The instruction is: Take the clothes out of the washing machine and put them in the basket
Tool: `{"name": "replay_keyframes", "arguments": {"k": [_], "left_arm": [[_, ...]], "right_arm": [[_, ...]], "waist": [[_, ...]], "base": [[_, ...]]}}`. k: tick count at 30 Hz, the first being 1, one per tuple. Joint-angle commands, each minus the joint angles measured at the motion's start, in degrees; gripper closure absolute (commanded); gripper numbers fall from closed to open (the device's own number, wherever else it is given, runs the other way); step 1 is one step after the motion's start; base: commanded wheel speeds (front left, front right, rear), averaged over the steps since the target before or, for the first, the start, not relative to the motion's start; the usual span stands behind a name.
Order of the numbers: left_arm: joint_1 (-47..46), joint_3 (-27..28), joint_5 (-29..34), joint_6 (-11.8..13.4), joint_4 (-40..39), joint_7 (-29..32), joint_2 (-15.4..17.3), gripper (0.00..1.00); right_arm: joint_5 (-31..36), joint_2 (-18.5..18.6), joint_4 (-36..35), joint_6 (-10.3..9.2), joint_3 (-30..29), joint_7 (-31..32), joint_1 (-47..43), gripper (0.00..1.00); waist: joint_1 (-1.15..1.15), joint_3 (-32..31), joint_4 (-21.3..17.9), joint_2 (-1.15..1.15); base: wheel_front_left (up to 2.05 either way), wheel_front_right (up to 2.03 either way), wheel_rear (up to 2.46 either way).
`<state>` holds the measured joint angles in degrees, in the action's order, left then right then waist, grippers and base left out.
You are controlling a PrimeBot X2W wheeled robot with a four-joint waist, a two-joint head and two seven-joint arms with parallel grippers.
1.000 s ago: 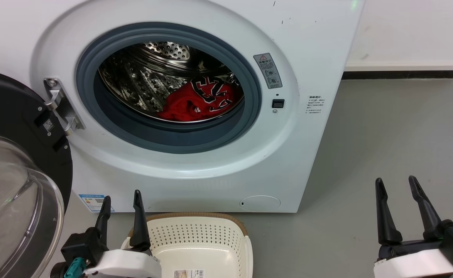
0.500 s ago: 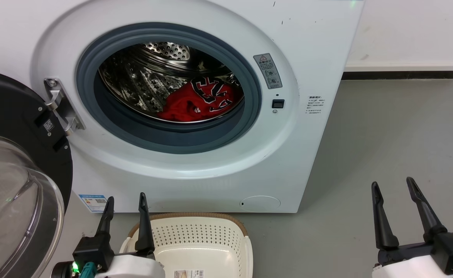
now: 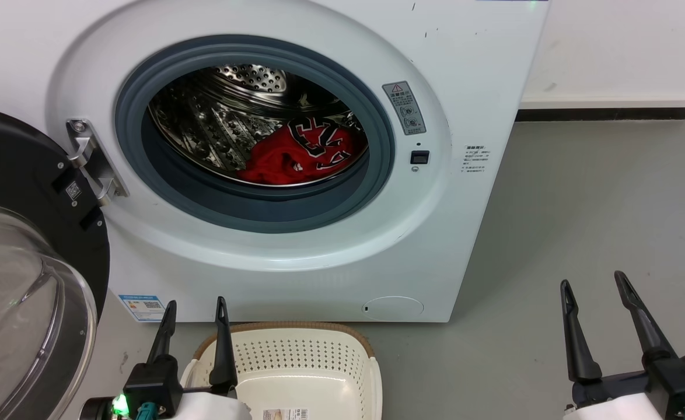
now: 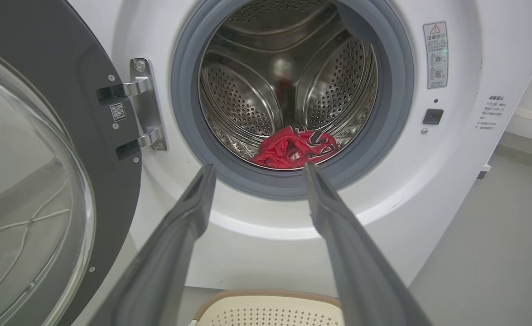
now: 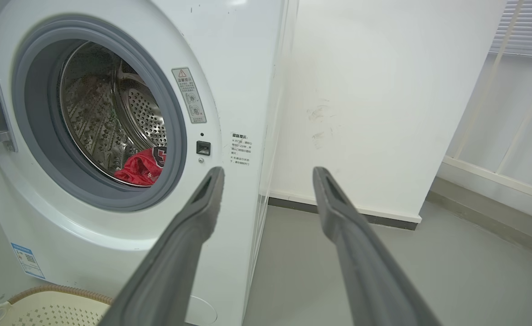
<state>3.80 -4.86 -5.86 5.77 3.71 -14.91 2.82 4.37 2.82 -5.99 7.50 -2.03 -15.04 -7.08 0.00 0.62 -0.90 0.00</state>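
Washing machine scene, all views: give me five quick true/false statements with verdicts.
1. The washing machine has its door open. True.
2. The basket stands on the floor in front of the machine. True.
3. The clothes are in the basket. False: they lie in the drum.
4. The left gripper is shut on a garment. False: it is open and holds nothing.
5. The right gripper is open. True.
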Motion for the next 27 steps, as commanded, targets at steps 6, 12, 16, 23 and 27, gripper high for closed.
{"name": "replay_keyframes", "arguments": {"k": [6, 12, 16, 23, 27], "left_arm": [[0.5, 0.2, -0.2, 0.0, 0.8, -0.3, 0.1, 0.00], [0.4, 0.0, -0.2, -0.1, 1.1, -0.3, 0.1, 0.00], [0.3, 0.0, -0.1, -0.1, 1.2, -0.3, 0.1, 0.00], [-1.2, 0.1, 0.0, 0.4, 2.8, -0.3, 0.1, 0.00], [-4.5, -1.1, 1.0, -1.0, 5.2, -0.3, 0.1, 0.00]], "right_arm": [[-0.6, 0.1, 0.5, -0.02, -0.1, -0.2, -0.6, 0.00], [-0.7, 0.1, 0.8, -0.03, -0.1, -0.2, -0.6, 0.00], [-0.9, 0.1, 0.9, -0.02, 0.0, -0.2, -0.5, 0.00], [-1.2, 0.1, 0.9, -0.02, 0.1, -0.2, 0.0, 0.00], [-1.0, 0.1, 0.6, -0.02, 0.1, -0.2, 0.8, 0.00]], "waist": [[0.00, -0.1, -0.1, 0.00], [0.00, -0.1, 0.1, 0.00], [0.00, -0.1, 0.1, 0.00], [0.00, 0.3, -0.1, 0.00], [0.00, 1.6, -0.3, 0.00]], "base": [[0.00, 0.00, 0.00], [0.00, 0.00, 0.00], [0.00, 0.00, 0.00], [0.00, 0.00, 0.00], [0.00, 0.00, 0.00]]}}
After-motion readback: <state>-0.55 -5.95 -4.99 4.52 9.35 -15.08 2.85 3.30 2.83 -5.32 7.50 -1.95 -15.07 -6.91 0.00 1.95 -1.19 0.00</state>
